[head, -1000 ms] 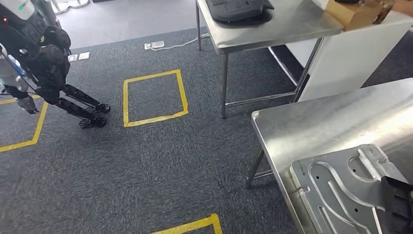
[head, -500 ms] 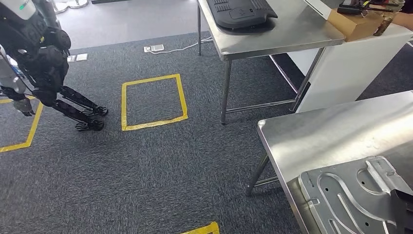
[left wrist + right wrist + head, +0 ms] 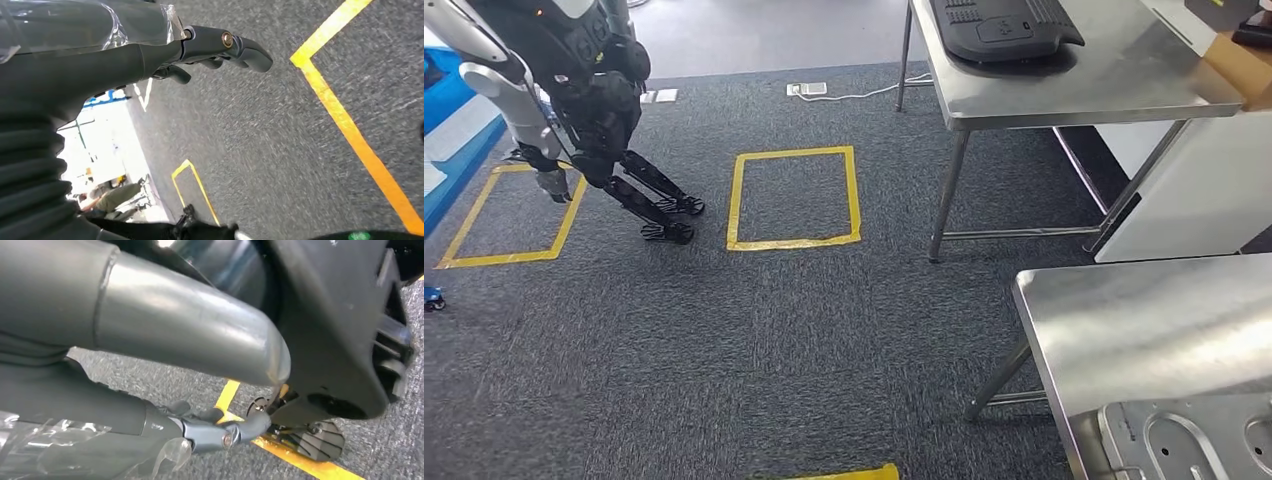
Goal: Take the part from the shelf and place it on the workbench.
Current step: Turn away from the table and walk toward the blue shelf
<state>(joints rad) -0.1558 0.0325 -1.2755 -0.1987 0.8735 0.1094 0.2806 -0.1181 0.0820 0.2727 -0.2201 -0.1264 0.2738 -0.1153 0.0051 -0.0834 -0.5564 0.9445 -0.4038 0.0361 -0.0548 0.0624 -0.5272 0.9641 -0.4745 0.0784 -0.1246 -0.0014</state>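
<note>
A flat, pale grey stamped sheet-metal part (image 3: 1189, 440) with raised ribs and rounded cut-outs lies on the brushed steel counter (image 3: 1144, 320) at the lower right of the head view, close to the counter's near corner and cut off by the picture's edge, so its full outline cannot be made out. No hand touches it.

The head view also takes in a dark grey carpet floor (image 3: 754, 340) marked with yellow tape rectangles (image 3: 794, 197), a second steel counter (image 3: 1074, 80) farther off carrying a black moulded tray (image 3: 1004, 25), and another black-and-silver humanoid robot (image 3: 584, 100) standing at the upper left beside a taped square.

The wrist views supply the hands. The left hand (image 3: 220, 50) hangs over the carpet near a yellow tape line (image 3: 350, 130); its dark fingers (image 3: 250, 50) are loosely curled with nothing in them, and a person (image 3: 110, 197) crouches far in the background. The right hand (image 3: 220, 432) hangs beside dark body parts, above carpet and yellow tape; its fingers are partly bent and hold nothing, though how far apart they sit I cannot tell.
</note>
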